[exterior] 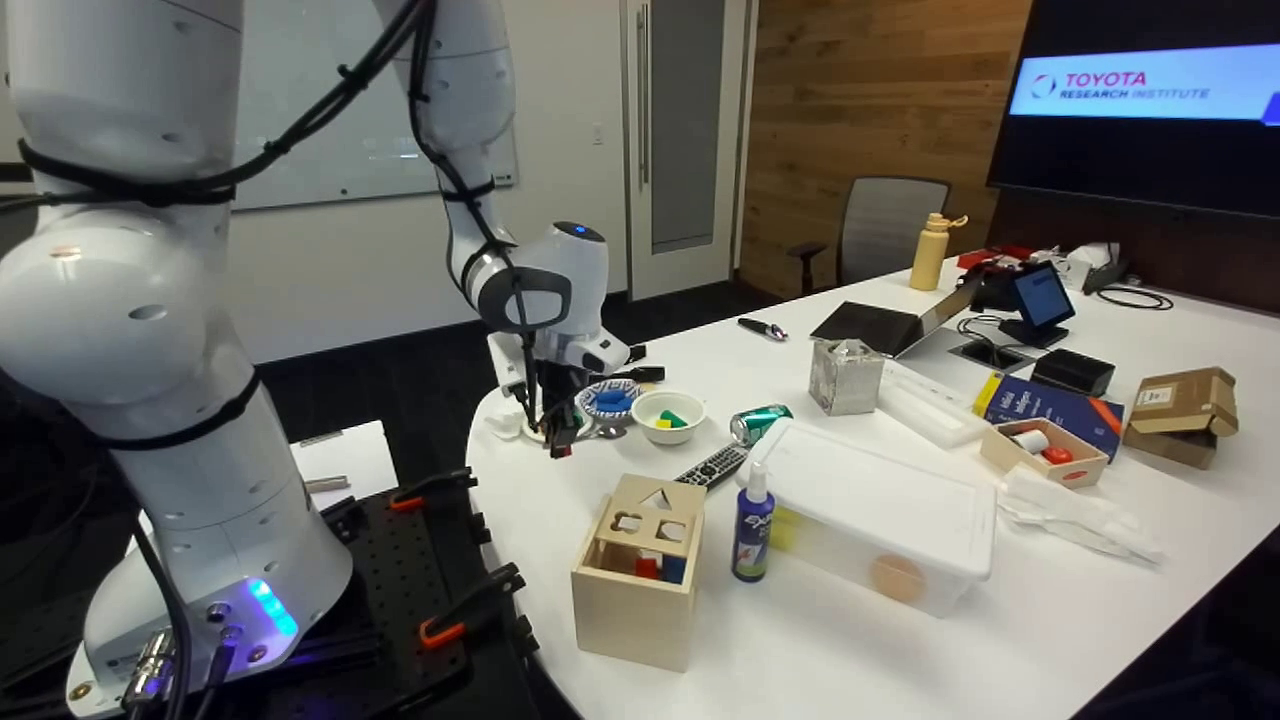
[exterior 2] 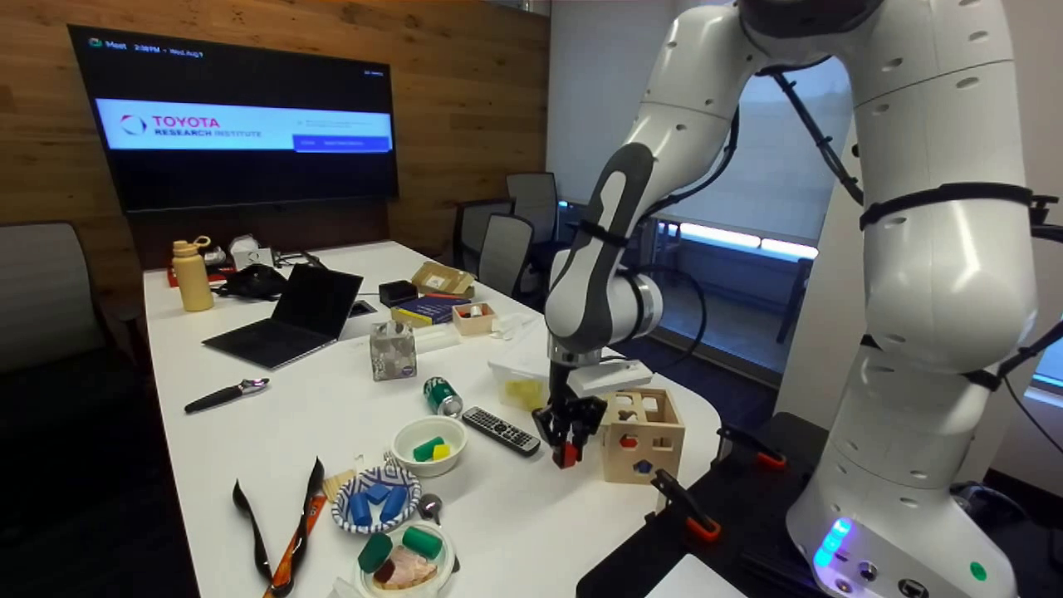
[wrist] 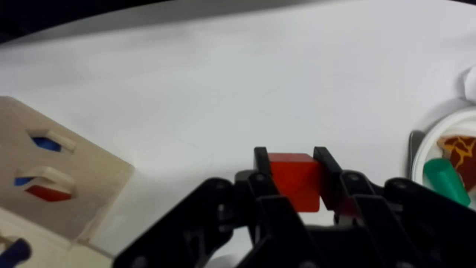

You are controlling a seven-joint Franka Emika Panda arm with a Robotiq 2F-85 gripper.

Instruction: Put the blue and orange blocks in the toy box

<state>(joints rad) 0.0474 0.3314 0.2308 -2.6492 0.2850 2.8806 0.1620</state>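
The red-orange block (wrist: 297, 184) is held between the two black fingers of my gripper (wrist: 291, 152) in the wrist view. The gripper also shows in both exterior views (exterior: 563, 438) (exterior 2: 568, 448), with the block (exterior: 563, 451) (exterior 2: 566, 456) at its tip, above the table. The pale wooden toy box (exterior: 630, 620) stands upright beside the gripper, also in an exterior view (exterior 2: 614, 465) and at the left of the wrist view (wrist: 100, 175). A red piece (exterior: 647, 567) and a blue piece (exterior: 673, 568) show inside its top opening. I cannot tell whether that blue piece is the task's blue block.
A purple spray bottle (exterior: 753, 535) and a white-lidded container (exterior: 870, 490) stand beside the box. A remote (exterior 2: 502, 431) and a green can (exterior 2: 442, 397) lie nearby. A patterned bowl (exterior 2: 340, 511) holds several blue pieces, between a white bowl (exterior 2: 432, 472) and a plate (exterior 2: 453, 548).
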